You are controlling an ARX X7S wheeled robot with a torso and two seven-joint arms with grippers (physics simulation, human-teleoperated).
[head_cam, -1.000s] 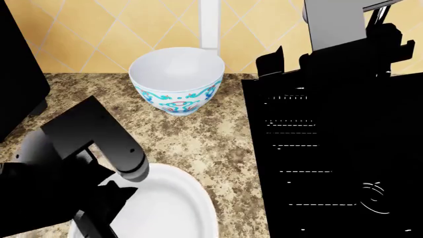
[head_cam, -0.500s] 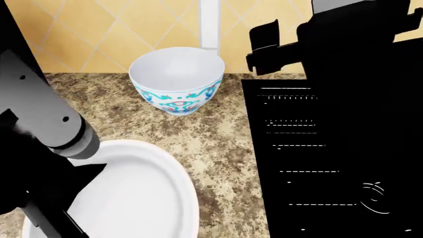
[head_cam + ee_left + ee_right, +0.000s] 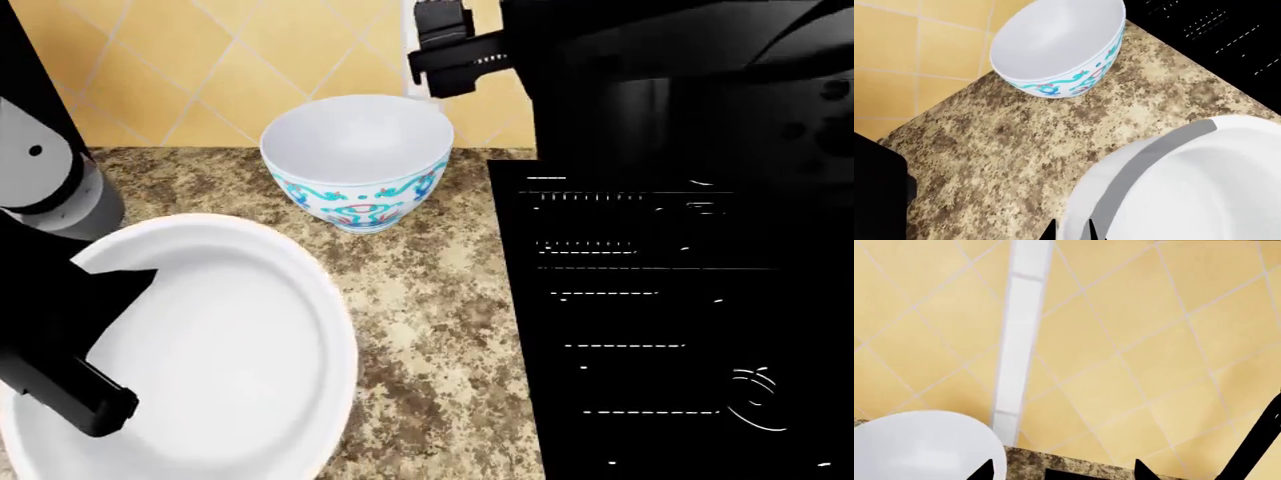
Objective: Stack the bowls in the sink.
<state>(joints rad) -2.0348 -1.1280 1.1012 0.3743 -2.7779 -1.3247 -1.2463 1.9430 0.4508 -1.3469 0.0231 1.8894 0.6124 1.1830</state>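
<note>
1. The sink (image 3: pixel 667 330) fills my head view's right side, black and still without a bowl in it; only the floral bowl is on the granite counter (image 3: pixel 427 310).
2. My left gripper (image 3: pixel 74 330) looks clamped on the plain bowl (image 3: pixel 200 350) at its rim. I'd carry it level and clear the sink's edge before lowering.
3. The floral bowl (image 3: pixel 355 165) stands upright near the tiled wall.
4. My right gripper (image 3: pixel 1064 472) hangs beside the floral bowl's rim, its tips spread and empty; my head view shows the gripper too.
</note>
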